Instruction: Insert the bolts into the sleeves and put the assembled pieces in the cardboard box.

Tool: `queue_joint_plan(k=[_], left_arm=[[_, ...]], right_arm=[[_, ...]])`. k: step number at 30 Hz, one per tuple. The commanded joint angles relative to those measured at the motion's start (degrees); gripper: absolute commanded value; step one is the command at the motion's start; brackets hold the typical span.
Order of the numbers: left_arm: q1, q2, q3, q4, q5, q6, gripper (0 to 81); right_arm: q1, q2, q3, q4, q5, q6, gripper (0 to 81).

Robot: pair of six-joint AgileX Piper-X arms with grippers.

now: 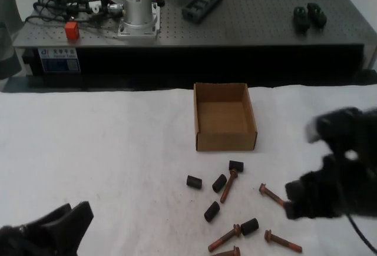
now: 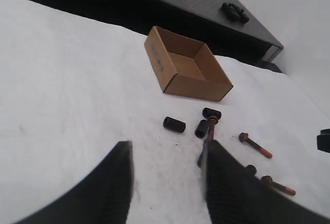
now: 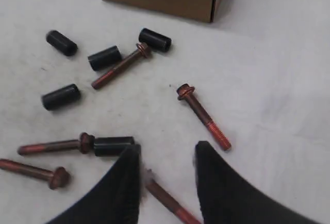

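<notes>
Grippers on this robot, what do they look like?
Both are black. The left gripper has two broad, tapering fingers with a finely textured surface; the right gripper has similar rounded fingers. A dark cable runs from the right arm.

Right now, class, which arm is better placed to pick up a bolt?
Right. The right gripper, open, hangs close over the bolts; the left gripper sits farther off, with the pile well ahead of it.
</notes>
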Motion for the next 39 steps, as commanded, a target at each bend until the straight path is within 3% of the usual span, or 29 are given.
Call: queue_joint_plan(k=[1,5,11,31,34,38,39], left_arm=[[0.0,2.4,-2.5,-1.6,0.3,3.4,30.0],[0.0,6.6,-6.6,-1.5,0.3,5.6,29.9],[0.0,8.4,-8.6,-1.5,0.3,5.6,29.9],[0.0,8.6,-8.6,-0.9,2.5,5.6,29.9],[0.0,10.5,-8.6,0.3,5.1,5.6,29.9],[0.0,16.2,-8.8,0.7,9.1,5.6,29.9],[0.0,18.2,-9.3,0.9,10.1,5.6,29.9]], right_arm=[[-0.1,17.5,-11.9,8.0,2.5,-5.6,28.0],[-0.1,32.3,-24.8,15.5,4.4,-11.0,28.0],[-0.1,43.3,-35.4,22.9,4.2,-14.7,28.0],[0.0,48.2,-33.6,23.8,3.4,-18.4,27.3],[0.0,48.5,-33.6,22.5,4.9,-18.4,20.9],[-0.4,48.5,-33.6,21.6,4.9,-18.3,0.5],[-0.6,48.5,-33.6,21.6,4.9,-18.0,0.5]])
